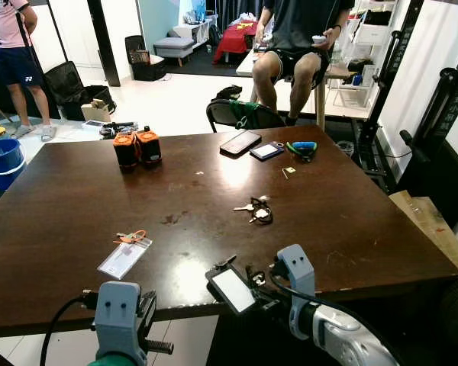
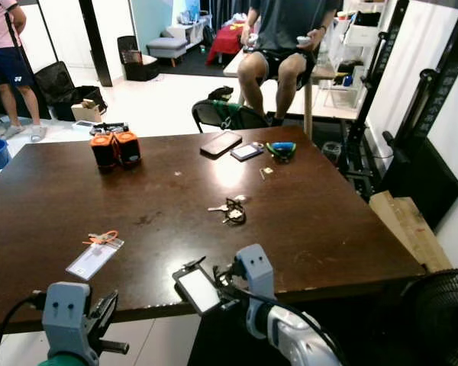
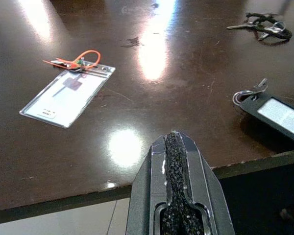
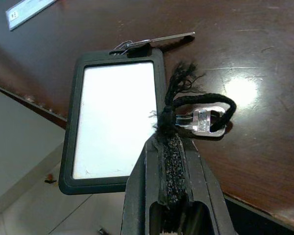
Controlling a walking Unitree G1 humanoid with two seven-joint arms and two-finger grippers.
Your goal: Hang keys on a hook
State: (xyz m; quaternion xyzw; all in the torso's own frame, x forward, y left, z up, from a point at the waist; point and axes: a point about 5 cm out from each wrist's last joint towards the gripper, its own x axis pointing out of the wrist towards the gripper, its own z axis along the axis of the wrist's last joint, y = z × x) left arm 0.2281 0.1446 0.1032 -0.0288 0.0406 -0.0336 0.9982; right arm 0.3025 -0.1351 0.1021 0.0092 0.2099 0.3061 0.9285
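Note:
A silver key (image 4: pixel 202 122) hangs on a black cord loop (image 4: pixel 225 105) beside a black-framed tag (image 4: pixel 112 120) with a white insert. My right gripper (image 4: pixel 169 139) is shut on the cord's knotted end at the table's front edge. The tag (image 1: pixel 233 290) sticks out over that edge. Farther in, near the table's middle, lies a second bunch of keys (image 1: pixel 253 210). My left gripper (image 3: pixel 172 137) is shut with nothing in it, just off the front edge, to the left of the tag.
On the dark wooden table (image 1: pixel 76 206) lie a clear badge holder (image 1: pixel 124 255) with an orange clip, two orange-and-black boxes (image 1: pixel 137 147), a phone (image 1: pixel 240 142) and a card (image 1: pixel 266 150). A chair (image 1: pixel 240 116) and a seated person (image 1: pixel 298 46) are beyond it.

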